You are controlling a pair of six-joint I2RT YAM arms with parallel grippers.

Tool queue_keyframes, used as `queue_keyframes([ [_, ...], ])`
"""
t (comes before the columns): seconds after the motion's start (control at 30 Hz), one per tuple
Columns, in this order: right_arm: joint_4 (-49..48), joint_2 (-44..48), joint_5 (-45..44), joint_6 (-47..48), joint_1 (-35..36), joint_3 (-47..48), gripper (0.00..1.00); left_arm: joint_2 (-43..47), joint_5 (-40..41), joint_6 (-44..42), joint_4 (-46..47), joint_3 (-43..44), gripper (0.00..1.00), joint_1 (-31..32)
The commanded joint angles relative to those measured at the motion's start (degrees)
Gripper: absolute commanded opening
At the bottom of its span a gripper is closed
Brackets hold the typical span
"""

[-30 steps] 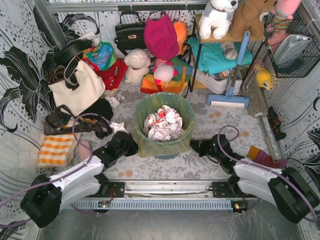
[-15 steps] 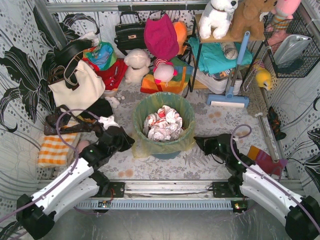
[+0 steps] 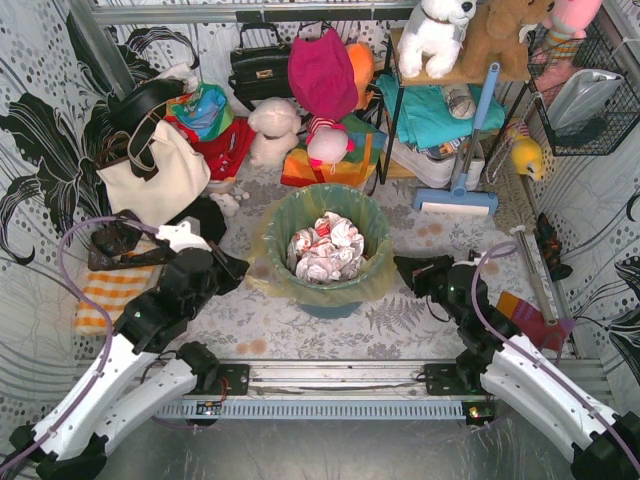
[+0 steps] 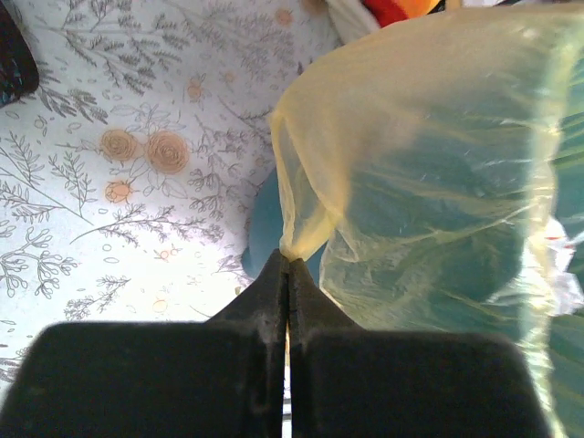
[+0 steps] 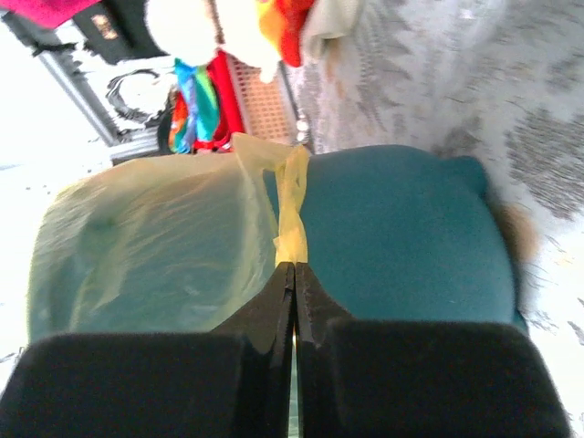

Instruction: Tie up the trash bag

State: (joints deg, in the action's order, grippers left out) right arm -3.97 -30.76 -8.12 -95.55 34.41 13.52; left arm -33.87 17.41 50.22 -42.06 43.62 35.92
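Trash bag (image 4: 429, 164) sat in teal bin (image 5: 401, 237); we saw left gripper (image 4: 288, 265) pinching its rim fold, right gripper (image 5: 294, 266) pinching twisted strip (both jaws closed tight).

Mock home corner, floral wallpaper (image 3: 35, 130), handbags (image 3: 258, 65), plush toys (image 3: 435, 35), mop (image 3: 456, 203), metal frame (image 3: 250, 12)

White arms (image 3: 100, 385) with black joints, purplish cables (image 3: 64, 262) (fingers (image 4: 164, 374) seemingly matte black).

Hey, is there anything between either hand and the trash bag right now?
Nothing visible. The left hand is shut on the trash bag at its stretched edge, and the right hand is shut on a twisted strip of it. The bag's body sits in the teal bin.
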Motion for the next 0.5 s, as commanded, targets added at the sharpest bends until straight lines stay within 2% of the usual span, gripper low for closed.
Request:
queue_keyframes([
  [0.0, -7.8, 0.4, -1.3, 9.3, 0.2, 4.4, 0.00, 1.0, 2.9, -0.3, -2.0, 5.3, 0.00, -0.2],
  [0.23, -12.0, -2.5, 1.6, 17.9, 0.2, 10.4, 0.00, -2.1, -1.2, -1.8, -1.6, 11.1, 0.00, -0.2],
  [0.47, -7.6, -0.6, 1.6, 23.2, 0.2, 14.9, 0.00, -3.5, -6.9, -3.2, -0.8, 15.9, 0.00, -0.2],
])
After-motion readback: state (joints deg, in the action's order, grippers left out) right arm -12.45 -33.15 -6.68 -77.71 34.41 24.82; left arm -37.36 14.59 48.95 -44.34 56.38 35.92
